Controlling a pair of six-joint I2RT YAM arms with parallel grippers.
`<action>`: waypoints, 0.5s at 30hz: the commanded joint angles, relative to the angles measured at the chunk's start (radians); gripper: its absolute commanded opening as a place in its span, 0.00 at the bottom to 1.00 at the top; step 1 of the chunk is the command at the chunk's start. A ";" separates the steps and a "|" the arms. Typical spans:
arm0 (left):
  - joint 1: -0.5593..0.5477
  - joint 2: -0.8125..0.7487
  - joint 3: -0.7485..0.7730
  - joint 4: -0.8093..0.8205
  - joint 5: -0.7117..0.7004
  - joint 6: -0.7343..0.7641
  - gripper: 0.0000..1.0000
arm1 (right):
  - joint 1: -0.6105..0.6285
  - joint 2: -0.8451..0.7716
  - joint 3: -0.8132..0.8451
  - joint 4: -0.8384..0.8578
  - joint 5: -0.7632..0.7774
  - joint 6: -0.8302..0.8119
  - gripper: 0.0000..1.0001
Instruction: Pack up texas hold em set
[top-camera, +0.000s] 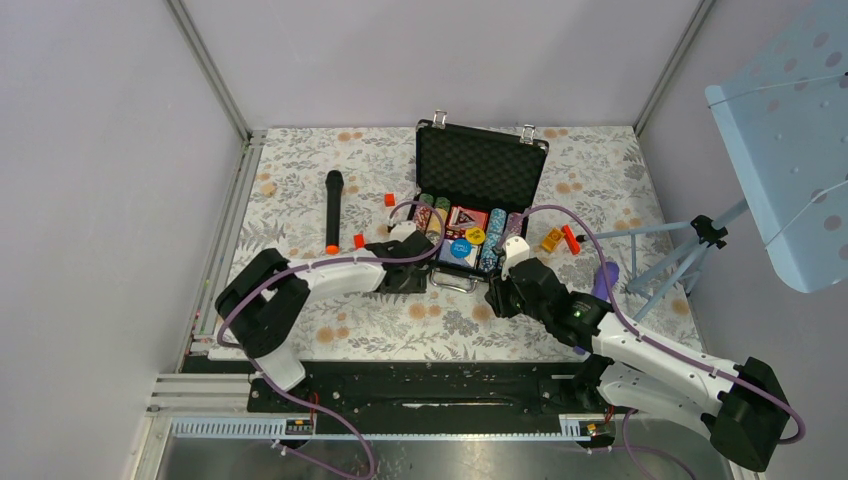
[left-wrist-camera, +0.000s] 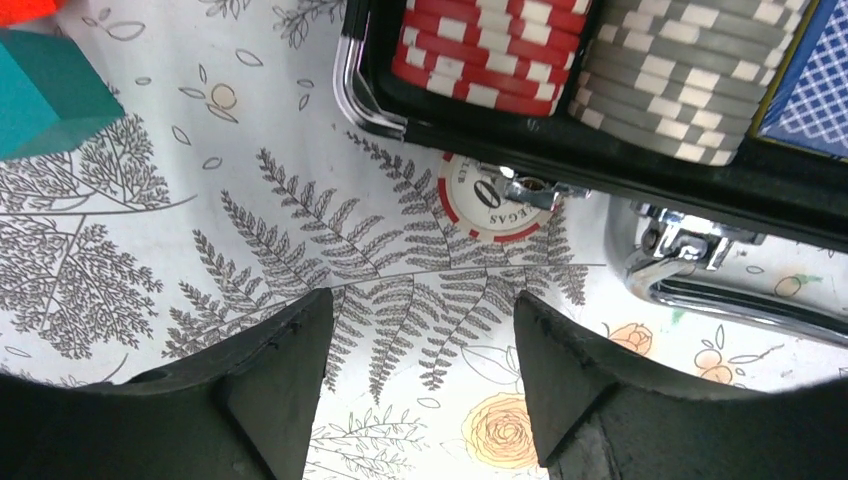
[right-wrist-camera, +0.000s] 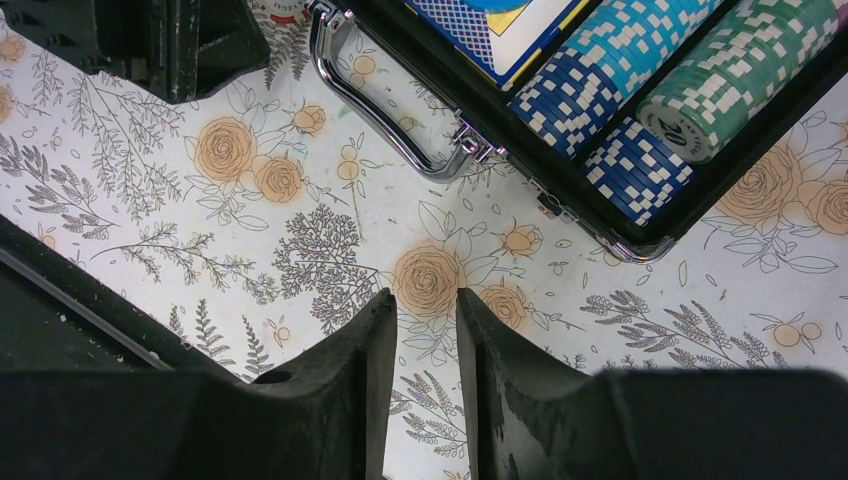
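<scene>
Left wrist view: a loose red-and-white chip (left-wrist-camera: 487, 205) lies on the tablecloth just ahead of the left gripper (left-wrist-camera: 420, 299), partly tucked under the front edge of the open case (left-wrist-camera: 620, 160). That gripper's jaws stand wide apart, empty. Beyond it, chip stacks (left-wrist-camera: 560, 50) fill the case. The right gripper (right-wrist-camera: 425, 296) is slightly parted and holds nothing, with the case handle (right-wrist-camera: 425, 168) ahead of it. A teal block (left-wrist-camera: 50, 95) sits far left of the left gripper.

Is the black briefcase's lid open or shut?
Open: the black foam-lined briefcase lid stands raised at the back, striped poker chips exposed below.
</scene>
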 joint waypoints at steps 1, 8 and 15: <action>-0.019 0.015 -0.092 -0.129 0.099 -0.007 0.66 | -0.004 -0.013 -0.004 0.024 0.011 0.017 0.36; -0.024 -0.092 -0.098 -0.094 0.066 0.001 0.69 | -0.004 -0.010 -0.002 0.029 0.006 0.022 0.36; 0.026 -0.067 -0.011 0.020 0.038 0.064 0.75 | -0.004 -0.021 0.002 0.012 0.002 0.023 0.36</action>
